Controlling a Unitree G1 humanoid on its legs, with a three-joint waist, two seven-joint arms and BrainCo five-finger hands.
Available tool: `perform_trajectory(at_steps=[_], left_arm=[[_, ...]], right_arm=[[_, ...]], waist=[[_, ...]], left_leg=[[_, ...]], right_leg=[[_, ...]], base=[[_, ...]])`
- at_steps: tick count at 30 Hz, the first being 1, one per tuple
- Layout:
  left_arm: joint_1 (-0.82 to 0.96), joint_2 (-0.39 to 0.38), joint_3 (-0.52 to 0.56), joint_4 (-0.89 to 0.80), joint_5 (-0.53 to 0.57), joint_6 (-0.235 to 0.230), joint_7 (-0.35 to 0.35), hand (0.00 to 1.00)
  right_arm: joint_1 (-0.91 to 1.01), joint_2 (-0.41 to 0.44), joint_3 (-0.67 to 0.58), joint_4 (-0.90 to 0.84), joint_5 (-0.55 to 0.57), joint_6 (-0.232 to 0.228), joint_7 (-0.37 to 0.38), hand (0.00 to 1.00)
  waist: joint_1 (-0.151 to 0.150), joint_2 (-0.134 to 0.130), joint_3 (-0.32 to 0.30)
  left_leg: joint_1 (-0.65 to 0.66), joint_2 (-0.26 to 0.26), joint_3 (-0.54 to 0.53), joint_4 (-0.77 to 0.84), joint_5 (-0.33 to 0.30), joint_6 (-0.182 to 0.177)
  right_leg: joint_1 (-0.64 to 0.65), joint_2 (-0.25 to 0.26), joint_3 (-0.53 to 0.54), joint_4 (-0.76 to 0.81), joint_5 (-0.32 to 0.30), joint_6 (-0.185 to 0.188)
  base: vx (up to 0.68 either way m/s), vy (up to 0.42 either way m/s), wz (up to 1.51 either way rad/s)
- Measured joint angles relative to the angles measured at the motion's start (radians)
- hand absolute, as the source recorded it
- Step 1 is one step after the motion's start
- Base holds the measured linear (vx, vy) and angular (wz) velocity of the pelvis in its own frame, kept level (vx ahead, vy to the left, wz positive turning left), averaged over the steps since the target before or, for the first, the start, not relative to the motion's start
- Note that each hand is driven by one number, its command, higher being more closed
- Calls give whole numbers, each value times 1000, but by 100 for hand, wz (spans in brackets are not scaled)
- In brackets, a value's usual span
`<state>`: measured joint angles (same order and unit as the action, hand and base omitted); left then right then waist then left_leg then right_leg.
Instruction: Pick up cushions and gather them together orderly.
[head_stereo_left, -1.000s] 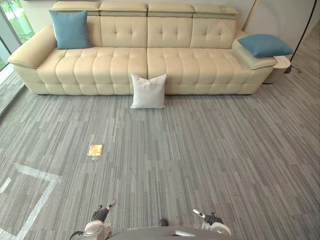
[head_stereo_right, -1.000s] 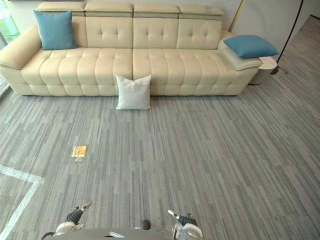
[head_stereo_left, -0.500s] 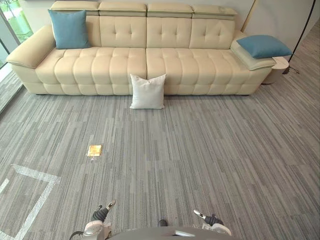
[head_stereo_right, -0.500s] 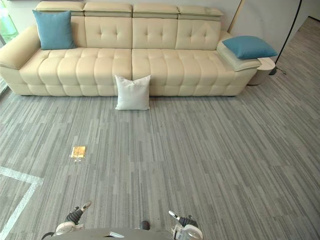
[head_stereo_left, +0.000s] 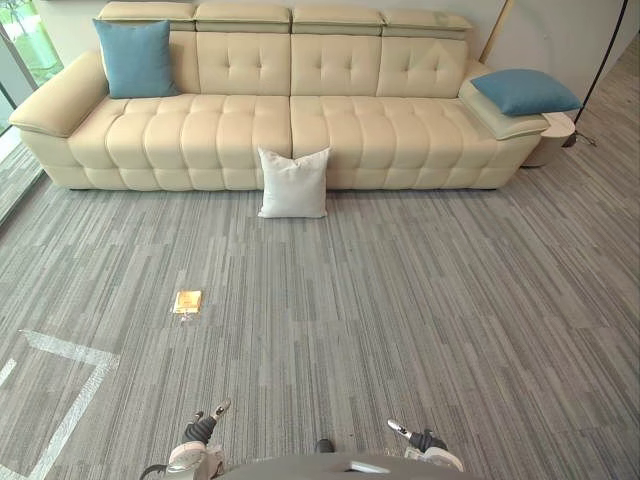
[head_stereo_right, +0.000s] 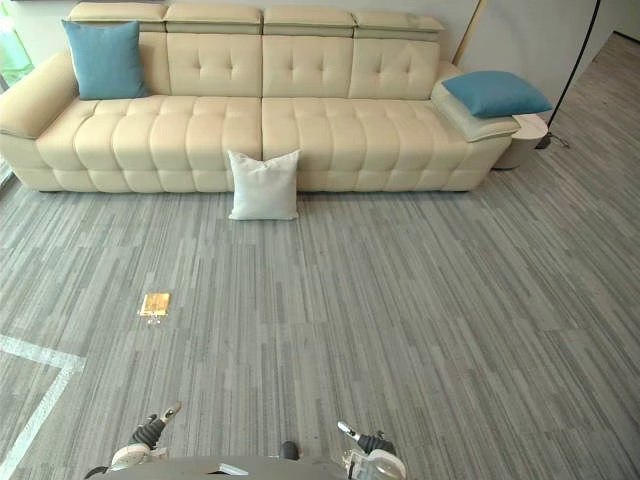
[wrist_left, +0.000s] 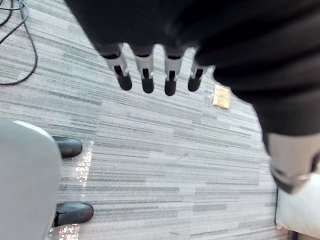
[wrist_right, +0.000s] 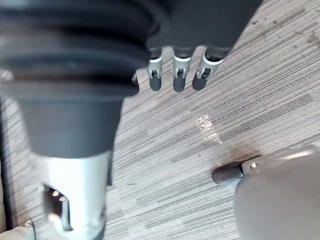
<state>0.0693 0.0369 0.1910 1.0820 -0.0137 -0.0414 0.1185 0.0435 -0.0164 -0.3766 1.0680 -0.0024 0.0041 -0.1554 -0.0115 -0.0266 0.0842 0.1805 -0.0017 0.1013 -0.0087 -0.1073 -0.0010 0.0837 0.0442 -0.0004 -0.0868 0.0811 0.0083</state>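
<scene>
Left hand (wrist_left: 146, 75) hangs relaxed; white cushion (head_stereo_left: 293, 183) leans on sofa (head_stereo_left: 200, 130).

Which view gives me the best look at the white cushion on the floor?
The left eye view: the white cushion shows whole, upright at the sofa front. The right eye view matches; the left wrist view catches perhaps a corner.

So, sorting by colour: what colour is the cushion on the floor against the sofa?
The cushion is white; left eye view shows it best.

- left hand (wrist_left: 170, 40): dark ribbed cover is seen; silver fingers (wrist_left: 146, 75) are capped with dark tips.
- right hand (wrist_right: 190, 25): same dark cover; silver fingers (wrist_right: 178, 75), dark-tipped.
</scene>
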Motion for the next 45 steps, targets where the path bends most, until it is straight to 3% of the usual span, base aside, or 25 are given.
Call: perform_trajectory(at_steps=[9, 14, 16, 19, 20, 21, 22, 24, 28, 32, 34, 35, 36, 37, 39, 42, 44, 45], left_arm=[[0, 0, -2, -1, 0, 0, 0, 0], [-3, -2, 9, -11, -2, 1, 1, 0], [-10, -8, 31, -13, -3, 1, 1, 0], [-8, -25, 85, -51, -4, 3, 1, 0], [-4, -24, 88, -69, -4, 4, 0, 0], [-5, -25, 92, -79, -4, 4, 0, 0], [-5, -37, 115, -102, -4, 4, 0, 0], [4, -56, 145, -121, -18, 5, 0, 0], [3, -56, 139, -127, -24, 7, 0, 0], [-3, -57, 132, -135, -27, -9, 0, 0], [-3, -64, 134, -155, -48, -12, -1, 0], [-2, -68, 141, -159, -55, -13, 0, 0], [-2, -69, 162, -166, -62, -14, 0, 0], [-6, -61, 168, -167, -63, -17, 4, 0], [-7, -59, 195, -166, -65, -20, 1, 0], [-5, -44, 211, -138, -69, -17, 4, 0], [-7, -42, 209, -127, -70, -15, 5, 0], [-4, -40, 200, -124, -70, -8, 6, 0]], right_arm=[[1, 1, -5, 0, 4, 0, -1, 0], [21, 12, -31, -36, 17, -1, -2, 0], [22, 13, -31, -45, 19, 0, -2, 0], [40, 17, -31, -104, 27, 0, -2, 0], [48, 19, -29, -117, 30, -1, -2, 0], [50, 18, -26, -116, 33, 0, -2, 0], [54, 12, -12, -117, 35, 0, -2, 0], [55, -6, 13, -139, 37, 0, -4, 0], [58, -6, 16, -147, 42, 1, -7, 0], [46, -4, 44, -146, 43, 3, -7, 0], [42, 4, 78, -146, 43, 4, -8, 0], [43, 9, 92, -145, 43, 5, -9, 0], [40, 19, 103, -144, 40, 6, -7, 0], [35, 37, 99, -148, 38, 7, -6, 0], [25, 57, 97, -150, 36, 4, -6, 0], [22, 78, 74, -146, 35, 1, 2, 0], [20, 78, 54, -145, 34, -1, 3, 0], [21, 75, 48, -143, 34, 0, 3, 0]], waist=[[0, 4, 2], [2, 7, 6], [2, 11, 11], [0, 23, 41], [3, 5, 48], [7, 6, 51], [12, 1, 50], [11, 23, 60], [18, 17, 64], [36, 17, 64], [47, 21, 64], [54, 18, 62], [63, 13, 54], [58, -15, 40], [61, -23, 36], [55, -68, 2], [51, -67, -3], [53, -64, -13]], left_leg=[[-1, 3, 5, 4, -2, -3], [-26, 23, 14, 17, -24, -35], [-43, 36, 20, 54, -50, -46], [-103, 94, 95, 261, -136, -75], [-131, 99, 117, 354, -140, -75], [-151, 100, 124, 405, -140, -75], [-213, 111, 123, 533, -139, -73], [-324, 150, 125, 771, -149, -54], [-385, 158, 148, 766, -208, -54], [-494, 150, 140, 570, -159, -57], [-551, 152, 102, 389, -37, -72], [-552, 152, 109, 412, 15, -74], [-563, 132, 128, 473, 26, -41], [-589, 130, 143, 535, -36, -23], [-597, 117, 160, 566, -82, 2], [-561, 53, 223, 579, -141, 68], [-549, 33, 235, 577, -149, 82], [-533, 20, 248, 559, -155, 92]], right_leg=[[0, 3, 3, 0, 0, -2], [-20, 19, 0, 14, -21, -24], [-39, 26, -9, 58, -51, -33], [-89, 35, -37, 253, -189, -55], [-103, 24, -41, 311, -229, -57], [-111, 17, -42, 334, -246, -57], [-122, 8, -43, 371, -274, -60], [-112, 3, -42, 411, -314, -71], [-53, -65, -32, 425, -353, -47], [23, -140, -13, 369, -401, -6], [62, -172, 18, 338, -452, 46], [74, -184, 33, 335, -467, 55], [100, -205, 80, 311, -480, 32], [94, -194, 139, 323, -454, 16], [76, -195, 172, 347, -408, -8], [60, -264, 234, 376, -320, 18], [43, -285, 252, 410, -289, 35], [8, -291, 271, 461, -252, 66]], base=[[-2, 0, -1], [-2, -21, -3], [36, -48, 3], [31, -87, 25], [32, -79, 32], [49, -57, 19], [86, -41, 2], [177, 29, -1], [270, 147, 0], [336, 284, -7], [450, 476, -34], [478, 481, -60], [570, 446, -56], [590, 406, -48], [444, 279, -21], [578, 374, -12], [313, 144, -16], [361, 145, -27]])
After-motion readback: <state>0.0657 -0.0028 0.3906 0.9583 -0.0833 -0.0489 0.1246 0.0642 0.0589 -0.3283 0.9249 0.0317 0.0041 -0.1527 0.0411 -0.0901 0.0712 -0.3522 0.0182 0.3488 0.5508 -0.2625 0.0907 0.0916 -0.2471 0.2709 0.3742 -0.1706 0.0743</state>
